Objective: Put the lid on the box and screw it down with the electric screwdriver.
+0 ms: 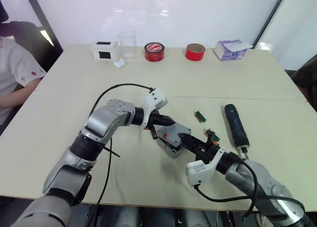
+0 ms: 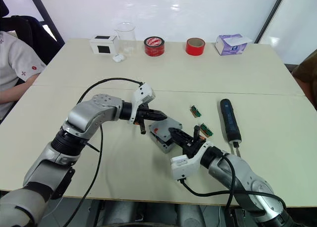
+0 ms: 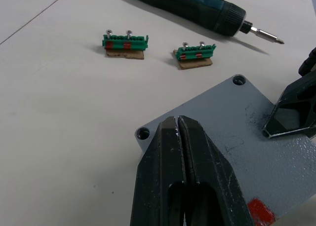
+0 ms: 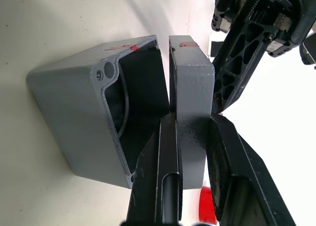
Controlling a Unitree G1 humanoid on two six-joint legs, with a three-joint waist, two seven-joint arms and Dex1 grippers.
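The grey lid is held roughly flat between the fingers of my right gripper, which is shut on it. It faces the open side of the grey box with a narrow gap between them; the box stands upright on the table. My left gripper is shut, its tips resting on the lid's outer face near a corner hole. The dark electric screwdriver lies on the table to the right of the box, untouched.
Two small green terminal blocks lie between the box and the screwdriver. Along the far edge stand a white box with a black patch, a clear beaker, two red tape rolls, and a purple tissue box. A person sits at the left.
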